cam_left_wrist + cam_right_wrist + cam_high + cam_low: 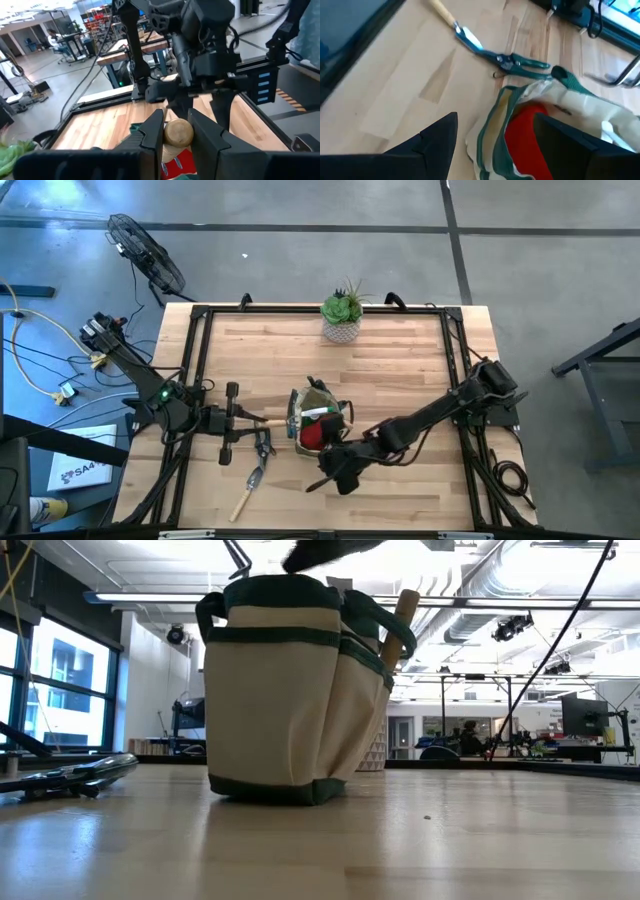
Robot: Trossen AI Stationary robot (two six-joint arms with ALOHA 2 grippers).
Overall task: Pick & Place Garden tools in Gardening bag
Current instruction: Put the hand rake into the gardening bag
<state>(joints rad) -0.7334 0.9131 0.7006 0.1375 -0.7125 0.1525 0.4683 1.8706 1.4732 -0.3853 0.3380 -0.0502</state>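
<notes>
The gardening bag (pixel 318 420) stands upright on the table's middle, with a red item (pixel 530 132) inside it. My left gripper (pixel 177 135) comes level from the table's left and is shut on a wooden-handled tool (pixel 178 132) at the bag's mouth. In the low view a wooden handle (pixel 405 620) sticks up out of the bag (pixel 290 690). My right gripper (pixel 335 470) hovers open over the bag's near side, with the bag's rim (pixel 495 120) below and between its fingers. Green pruners (pixel 262 448) and a wooden-handled trowel (pixel 248 488) lie flat on the table left of the bag. My left gripper pinches the rounded free end of the tool's wooden handle (pixel 178 131) between its two fingers. The fingers come level from the table's left. The handle's shaft (pixel 167 152) runs down from the fingers toward the bag; its lower part is hidden.
A green succulent in a white pot (pixel 342 315) stands at the table's far edge. A black frame rail (pixel 200 360) runs around the tabletop. Bare wood lies to the right of the bag and along the near edge.
</notes>
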